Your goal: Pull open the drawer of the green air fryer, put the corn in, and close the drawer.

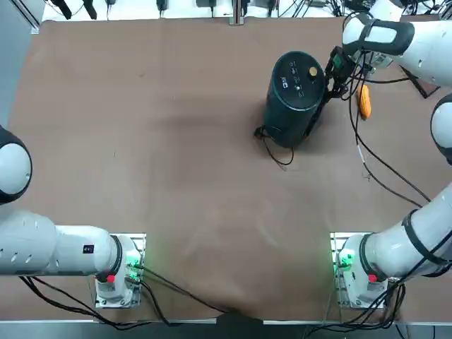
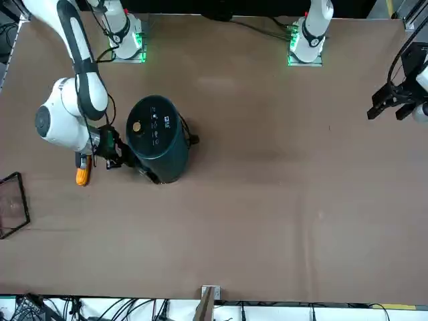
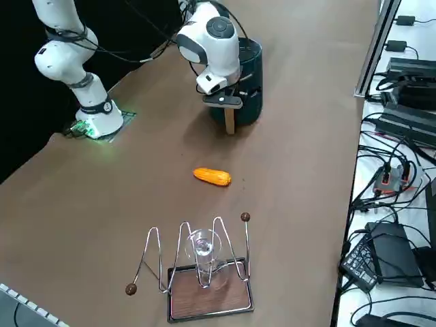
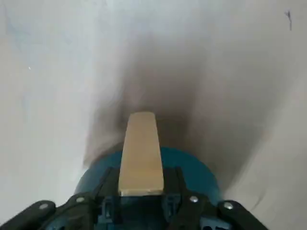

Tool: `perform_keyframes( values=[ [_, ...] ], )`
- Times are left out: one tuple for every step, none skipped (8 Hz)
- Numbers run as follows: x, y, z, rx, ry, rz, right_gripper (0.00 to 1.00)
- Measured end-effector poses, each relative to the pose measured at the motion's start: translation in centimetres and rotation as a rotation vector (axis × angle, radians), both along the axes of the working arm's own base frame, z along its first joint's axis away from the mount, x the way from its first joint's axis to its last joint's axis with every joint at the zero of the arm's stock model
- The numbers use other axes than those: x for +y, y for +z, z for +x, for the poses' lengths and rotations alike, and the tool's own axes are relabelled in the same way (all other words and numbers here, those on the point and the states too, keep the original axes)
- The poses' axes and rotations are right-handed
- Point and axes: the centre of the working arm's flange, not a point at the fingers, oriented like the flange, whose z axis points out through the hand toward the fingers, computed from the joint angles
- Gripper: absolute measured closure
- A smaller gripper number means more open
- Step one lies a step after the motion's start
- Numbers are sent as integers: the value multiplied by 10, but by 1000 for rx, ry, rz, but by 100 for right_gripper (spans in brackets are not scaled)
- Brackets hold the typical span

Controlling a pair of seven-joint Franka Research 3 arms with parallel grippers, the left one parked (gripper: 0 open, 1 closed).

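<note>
right gripper [image 4: 141, 191]: fingers clenched on the drawer's tan handle [image 4: 141, 153]
air fryer [image 1: 295, 95]: upright on the worktop [image 1: 155, 141], drawer not pulled out
corn [image 3: 212, 177]: on worktop beside fryer, apart

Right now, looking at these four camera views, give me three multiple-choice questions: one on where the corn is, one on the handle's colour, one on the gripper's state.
1. Where is the corn?
A. On the table, apart from the green air fryer
B. Inside the drawer
C. On the wire rack

2. What colour is the drawer handle?
A. Black
B. Light tan, wood-like
C. Red

3. What is the right gripper doing?
A. Open above the corn
B. Holding the corn
C. Shut on the drawer handle

Answers: 1 A, the right side view shows it lying on the brown table between fryer and wire rack. 2 B, the wrist view shows a pale tan bar. 3 C, the fingers clamp the handle's base at the fryer's front.
</note>
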Motion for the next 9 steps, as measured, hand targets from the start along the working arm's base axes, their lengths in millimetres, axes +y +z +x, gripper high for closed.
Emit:
perform_keyframes(
  values=[
    [-10,0,1,-6,2,1,53],
    [-20,0,2,-14,6,3,53],
    [-28,-2,2,-19,15,4,53],
    [-33,-4,3,-22,25,5,53],
    [-35,-6,5,-24,33,6,53],
    [-35,-6,7,-28,46,7,53],
    [-35,-7,8,-32,59,8,53],
    [-38,-7,10,-37,70,9,53],
    [-44,-8,11,-44,83,11,53]
  ],
)
